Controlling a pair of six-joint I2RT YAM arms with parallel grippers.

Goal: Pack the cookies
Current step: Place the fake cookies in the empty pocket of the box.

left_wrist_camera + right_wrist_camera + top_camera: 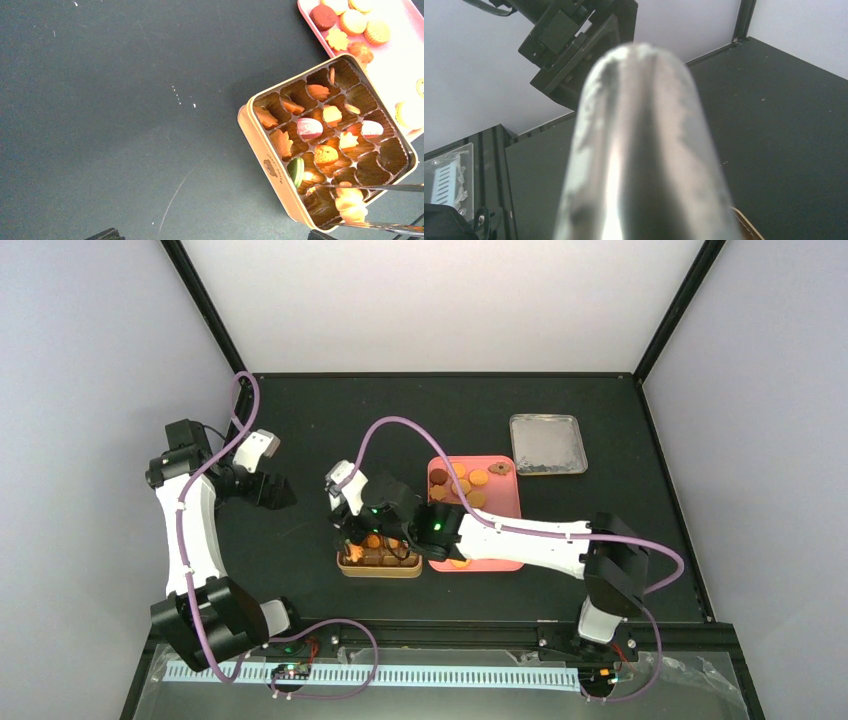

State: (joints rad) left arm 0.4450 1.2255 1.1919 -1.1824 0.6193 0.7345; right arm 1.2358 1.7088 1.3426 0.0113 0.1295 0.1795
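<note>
Over a corner compartment of the tin [270, 160], a pale cookie [350, 206] is pinched in the tongs [639, 150], which are clamped by the right gripper [352, 525] (probably, its wrist view being filled w/ blurred metal). Other cookies [331, 115] are seen in several compts, more on the pink tray [395, 60]. The left gripper [270, 490] is held spread, well left of the tin.

— What sits on the dark counter [300, 420]?
— Three things. A pink tray [503, 502] lies near the middle. An open tan square tin [378, 569] is just beside that tray's near-left corner. A shallow silver pan [547, 443] lies past the tray's far-right corner, nearly touching it.
— And the surface?
— Matte black, faintly scratched and specked.
</note>
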